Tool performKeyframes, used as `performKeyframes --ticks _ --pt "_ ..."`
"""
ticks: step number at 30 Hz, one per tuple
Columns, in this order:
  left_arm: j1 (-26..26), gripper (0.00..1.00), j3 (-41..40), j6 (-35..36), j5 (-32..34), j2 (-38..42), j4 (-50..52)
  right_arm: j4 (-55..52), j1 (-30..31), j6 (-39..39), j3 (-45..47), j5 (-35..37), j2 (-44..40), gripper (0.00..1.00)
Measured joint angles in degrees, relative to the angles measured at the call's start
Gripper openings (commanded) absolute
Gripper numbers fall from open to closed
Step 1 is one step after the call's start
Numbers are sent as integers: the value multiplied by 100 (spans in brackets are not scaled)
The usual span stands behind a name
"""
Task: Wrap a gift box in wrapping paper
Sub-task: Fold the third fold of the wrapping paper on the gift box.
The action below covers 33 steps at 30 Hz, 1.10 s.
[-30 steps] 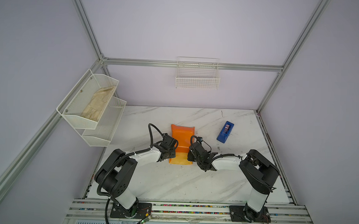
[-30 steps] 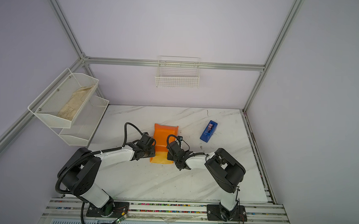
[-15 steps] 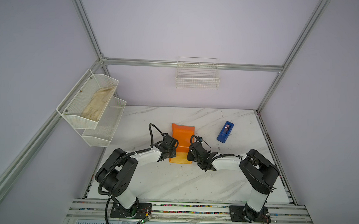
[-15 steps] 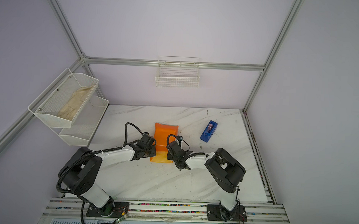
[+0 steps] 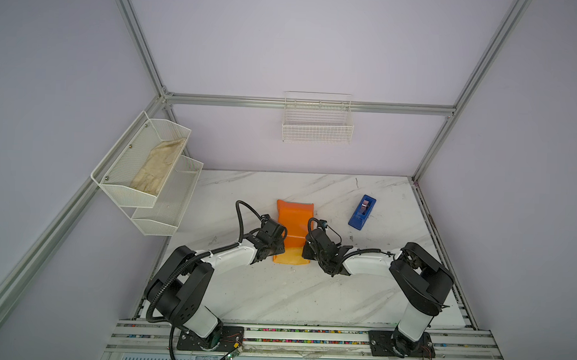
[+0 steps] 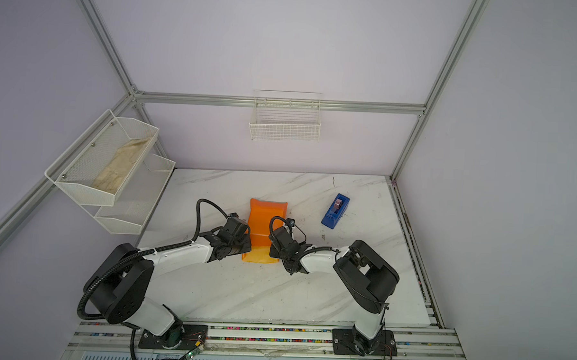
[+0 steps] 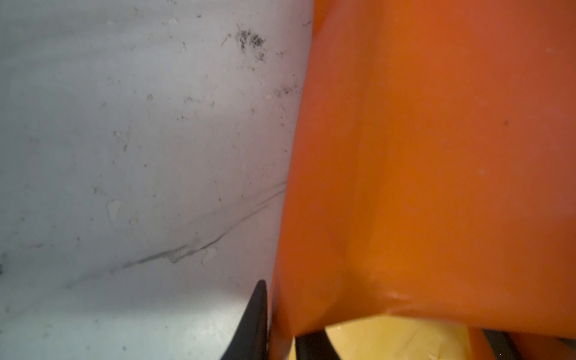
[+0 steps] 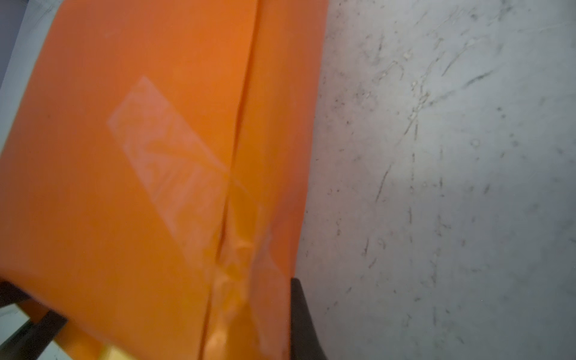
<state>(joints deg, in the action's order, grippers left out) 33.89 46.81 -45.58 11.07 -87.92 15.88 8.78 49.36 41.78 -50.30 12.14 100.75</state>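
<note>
The wrapping paper (image 5: 293, 221) (image 6: 265, 220) lies mid-table as a folded orange bundle, its yellow inside showing at the near end (image 7: 389, 339). The gift box is hidden inside it. A clear tape strip (image 8: 174, 168) crosses the seam on top. My left gripper (image 5: 280, 246) (image 6: 247, 245) (image 7: 280, 324) sits at the bundle's left near edge, slightly open, with the orange edge between its two black fingers (image 7: 258, 321). My right gripper (image 5: 307, 248) (image 6: 272, 246) (image 8: 277, 311) is at the right near edge, shut on the paper. Only one of its fingers (image 8: 300, 321) shows, tight against the fold.
A blue tape dispenser (image 5: 362, 212) (image 6: 336, 211) stands to the right of the bundle. On the left wall hangs a white mesh rack (image 5: 123, 187) holding a beige cloth (image 5: 157, 168). A wire basket (image 5: 317, 122) hangs on the back wall. Marble table (image 5: 275, 294) stretches in front.
Both grippers have closed in on the side edges of the paper bundle. The arms and the bundle have barely shifted.
</note>
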Motion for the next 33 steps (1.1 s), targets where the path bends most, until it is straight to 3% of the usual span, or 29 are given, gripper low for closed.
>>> performKeyframes --ticks 2,5,11,16,22,33 --pt "31 46 -46 -44 -46 92 35 -24 0 -7 57 -11 -83 0" --pt "37 53 -63 -37 -52 310 225 -52 0 -13 90 -26 -92 0" --pt "37 54 -59 42 186 1250 741 -66 0 -33 136 -44 -92 0" --pt "-50 53 -59 304 348 1429 1001 -63 0 -76 136 -59 -92 1" --pt "-251 45 -61 603 -111 1086 852 -133 0 -203 136 -120 -101 26" --pt "-542 37 -52 643 -367 656 811 -461 0 -361 87 -568 -221 51"
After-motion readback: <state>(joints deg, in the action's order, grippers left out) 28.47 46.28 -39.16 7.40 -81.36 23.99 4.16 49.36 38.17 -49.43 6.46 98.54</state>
